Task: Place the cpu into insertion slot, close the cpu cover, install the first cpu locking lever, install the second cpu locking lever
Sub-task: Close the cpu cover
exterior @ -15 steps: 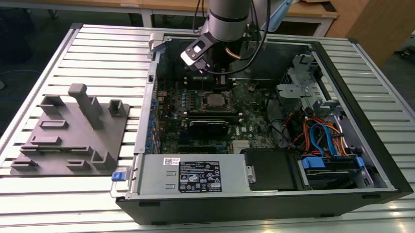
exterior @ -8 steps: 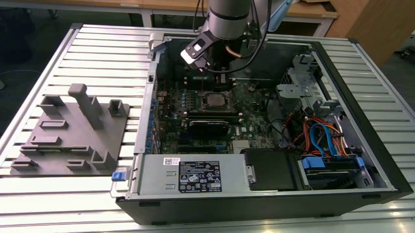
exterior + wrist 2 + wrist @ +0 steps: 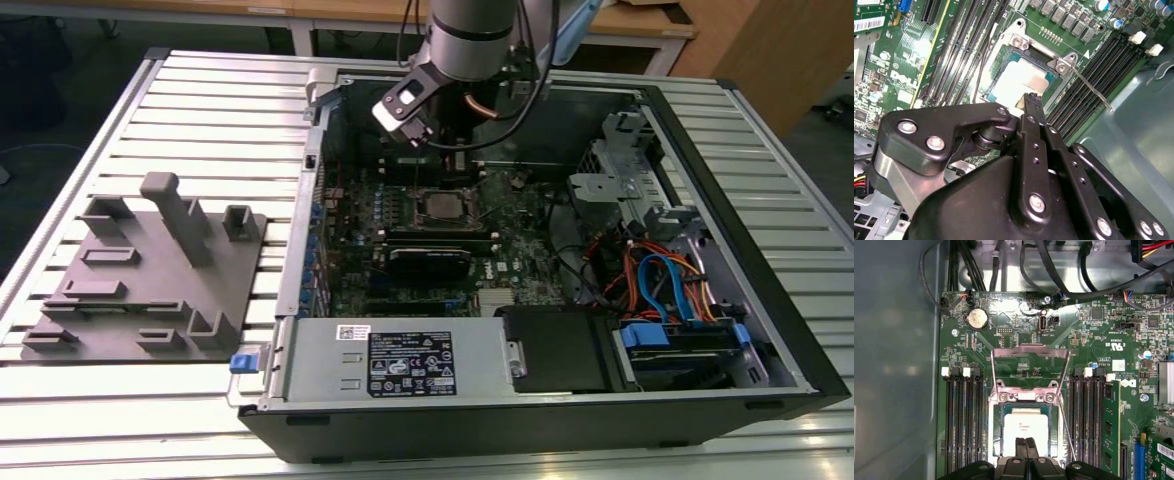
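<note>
A table (image 3: 200,95) of silvery metal slats is seen in the exterior view. An open computer case (image 3: 534,432) and a grey plastic rack (image 3: 147,295) are set on it.

A pale slatted metal desk (image 3: 200,110) stands on a dark floor (image 3: 47,120); light wooden furniture (image 3: 761,50) lines the far side.

The hand (image 3: 1026,441) hides one edge of the cpu (image 3: 1026,422) (the side lying beneath it).

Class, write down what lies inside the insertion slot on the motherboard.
The cpu lies in the insertion slot, silvery top up. The shut pincer covers one edge; whatever lies beneath the cpu is hidden.
</note>
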{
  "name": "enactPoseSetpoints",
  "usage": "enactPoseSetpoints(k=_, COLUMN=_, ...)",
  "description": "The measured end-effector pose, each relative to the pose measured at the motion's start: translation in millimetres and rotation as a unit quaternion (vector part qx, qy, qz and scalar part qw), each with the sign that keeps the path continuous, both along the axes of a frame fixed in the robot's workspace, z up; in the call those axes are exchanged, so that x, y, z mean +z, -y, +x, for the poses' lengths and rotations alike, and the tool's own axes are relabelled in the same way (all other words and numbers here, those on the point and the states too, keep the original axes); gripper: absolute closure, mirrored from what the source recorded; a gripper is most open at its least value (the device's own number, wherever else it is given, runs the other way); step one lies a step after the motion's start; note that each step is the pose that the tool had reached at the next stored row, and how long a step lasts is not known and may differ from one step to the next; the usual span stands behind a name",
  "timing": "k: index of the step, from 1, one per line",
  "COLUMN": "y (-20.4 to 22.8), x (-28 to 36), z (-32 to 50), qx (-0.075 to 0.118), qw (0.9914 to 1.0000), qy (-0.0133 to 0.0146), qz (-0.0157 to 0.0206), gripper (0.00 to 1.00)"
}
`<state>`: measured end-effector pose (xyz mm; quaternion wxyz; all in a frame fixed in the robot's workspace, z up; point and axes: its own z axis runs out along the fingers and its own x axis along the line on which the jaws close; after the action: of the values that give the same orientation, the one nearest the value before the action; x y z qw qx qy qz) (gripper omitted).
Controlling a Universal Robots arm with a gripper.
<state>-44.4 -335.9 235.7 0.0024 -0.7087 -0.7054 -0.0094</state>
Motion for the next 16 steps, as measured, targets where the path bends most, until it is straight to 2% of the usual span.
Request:
enactPoseSetpoints(k=8, y=-0.1, x=0.1, z=1.4, qx=0.000, qw=1.00000, qy=0.0000, qz=0.0001, gripper=0.90)
enactPoseSetpoints(k=16, y=-0.1, x=6.5, z=1.4, qx=0.000, qw=1.00000, qy=0.0001, qz=0.0001, gripper=0.90)
